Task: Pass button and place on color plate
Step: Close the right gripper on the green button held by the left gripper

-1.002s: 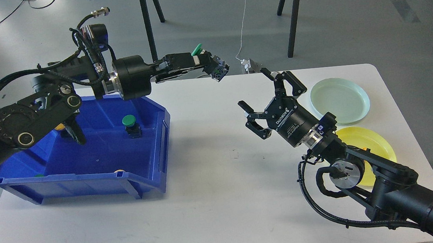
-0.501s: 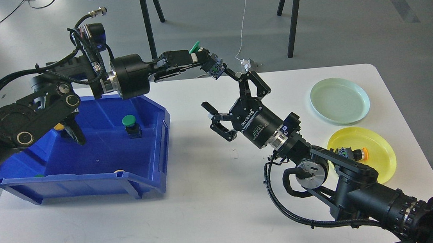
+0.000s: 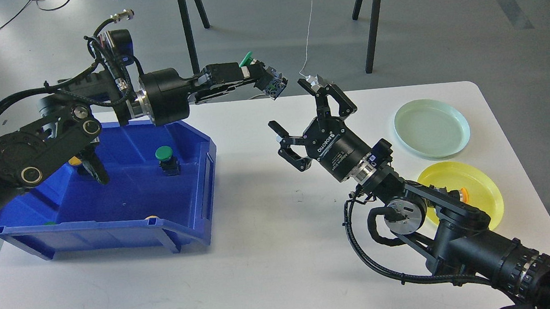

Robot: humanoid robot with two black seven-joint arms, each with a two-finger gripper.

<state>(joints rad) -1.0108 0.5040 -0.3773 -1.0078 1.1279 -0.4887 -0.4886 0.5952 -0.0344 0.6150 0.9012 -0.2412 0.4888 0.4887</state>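
Observation:
My left gripper is shut on a green-capped button with a dark base, held in the air above the table's far edge. My right gripper is open and empty, just right of and below that button, its jaws spread wide and not touching it. A pale green plate lies at the far right of the table. A yellow plate lies in front of it, partly hidden by my right arm, with an orange button on it.
A blue bin stands at the left under my left arm. It holds another green button, a yellow one half hidden by the arm, and more by its front wall. Tripod legs stand behind the table.
My right gripper swung left from beside the plates towards the held button, then shifted slightly right and up. It stays open. The left gripper with the button barely moved.

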